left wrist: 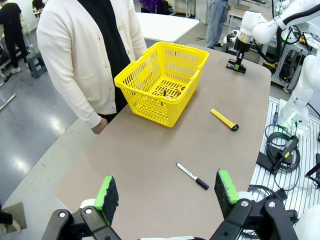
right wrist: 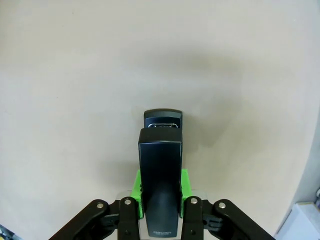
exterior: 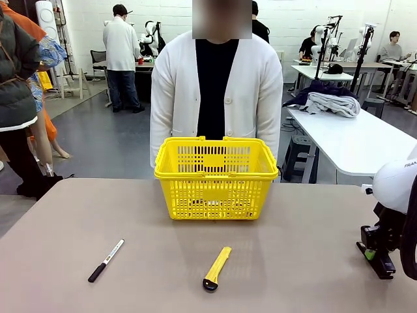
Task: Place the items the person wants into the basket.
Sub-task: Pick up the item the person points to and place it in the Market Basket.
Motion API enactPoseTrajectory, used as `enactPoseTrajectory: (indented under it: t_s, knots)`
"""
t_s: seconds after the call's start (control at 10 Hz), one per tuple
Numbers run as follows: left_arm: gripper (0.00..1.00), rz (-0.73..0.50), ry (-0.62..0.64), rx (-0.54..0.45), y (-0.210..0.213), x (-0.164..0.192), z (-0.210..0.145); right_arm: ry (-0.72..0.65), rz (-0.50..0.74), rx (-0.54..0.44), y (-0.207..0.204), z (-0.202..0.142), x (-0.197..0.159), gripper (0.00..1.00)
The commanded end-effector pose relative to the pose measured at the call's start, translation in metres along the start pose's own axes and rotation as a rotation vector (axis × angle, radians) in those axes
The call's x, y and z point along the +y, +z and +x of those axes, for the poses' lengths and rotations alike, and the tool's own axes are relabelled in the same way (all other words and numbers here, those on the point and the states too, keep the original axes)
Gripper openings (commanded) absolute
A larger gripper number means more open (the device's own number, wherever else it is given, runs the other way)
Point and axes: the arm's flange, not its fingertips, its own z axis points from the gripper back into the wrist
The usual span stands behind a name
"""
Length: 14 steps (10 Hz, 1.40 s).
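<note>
Our right pincer (right wrist: pixel 160 200) is clamped on the black stapler (right wrist: pixel 161 170) low over the surface (exterior: pixel 293 261), its green pads mostly hidden behind it. Our left pincer (left wrist: pixel 167 192) gapes wide, holding nothing. Dark items inside the yellow basket (exterior: pixel 215 171) are hard to identify.

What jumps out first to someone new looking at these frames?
The bright yellow basket stands at the table's far middle, right in front of the person in a white cardigan. At the table's right edge the right gripper is shut on the black stapler. A marker and a yellow utility knife lie loose on the near side.
</note>
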Motion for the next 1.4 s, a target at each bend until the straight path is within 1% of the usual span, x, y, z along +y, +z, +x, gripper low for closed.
enactPoseTrajectory:
  t_s: [0.0, 0.1, 0.2, 0.3, 0.4, 0.5, 0.6, 0.7, 0.8, 0.9, 1.0, 1.1, 1.2, 1.3]
  knots:
    - [1.00, -0.009, -0.001, 0.001, 0.001, 0.000, 0.001, -0.009, -0.019, 0.012, 0.003, -0.009, 0.003, 0.00]
    - [1.00, -0.009, -0.001, 0.001, 0.001, 0.000, 0.001, -0.010, -0.012, 0.005, 0.009, -0.010, 0.004, 0.00]
    - [1.00, -0.009, -0.001, 0.001, 0.001, 0.000, 0.001, 0.017, 0.033, 0.018, 0.029, -0.015, 0.011, 0.00]
    - [1.00, -0.009, -0.001, 0.001, 0.001, 0.000, 0.001, 0.100, 0.146, 0.050, 0.069, -0.022, 0.022, 0.00]
    - [1.00, -0.009, -0.001, 0.001, 0.001, 0.000, 0.001, 0.141, 0.160, 0.030, 0.120, -0.027, 0.031, 0.00]
    - [1.00, -0.009, -0.001, 0.001, 0.001, 0.000, 0.001, 0.167, 0.146, -0.018, 0.177, -0.032, 0.040, 0.00]
    - [1.00, -0.009, -0.001, 0.001, 0.001, 0.000, 0.001, 0.187, 0.149, -0.020, 0.221, -0.033, 0.046, 0.00]
    - [1.00, -0.009, -0.001, 0.001, 0.001, 0.000, 0.001, 0.196, 0.140, 0.003, 0.257, -0.031, 0.052, 0.00]
    - [1.00, -0.009, -0.001, 0.001, 0.001, 0.000, 0.001, 0.211, 0.115, 0.021, 0.282, -0.029, 0.059, 0.00]
    - [1.00, -0.009, -0.001, 0.001, 0.001, 0.000, 0.001, 0.207, 0.091, 0.024, 0.300, -0.025, 0.065, 0.00]
    - [1.00, -0.009, -0.001, 0.001, 0.001, 0.000, 0.001, 0.193, 0.074, 0.024, 0.309, -0.020, 0.069, 0.00]
    - [1.00, -0.009, -0.001, 0.001, 0.001, 0.000, 0.001, 0.161, 0.063, 0.024, 0.308, -0.018, 0.071, 0.00]
    - [1.00, -0.009, -0.001, 0.001, 0.001, 0.000, 0.001, 0.223, 0.109, -0.011, 0.315, -0.039, 0.066, 0.00]
    - [1.00, -0.009, -0.001, 0.001, 0.001, 0.000, 0.001, 0.223, 0.109, -0.011, 0.315, -0.039, 0.066, 0.00]
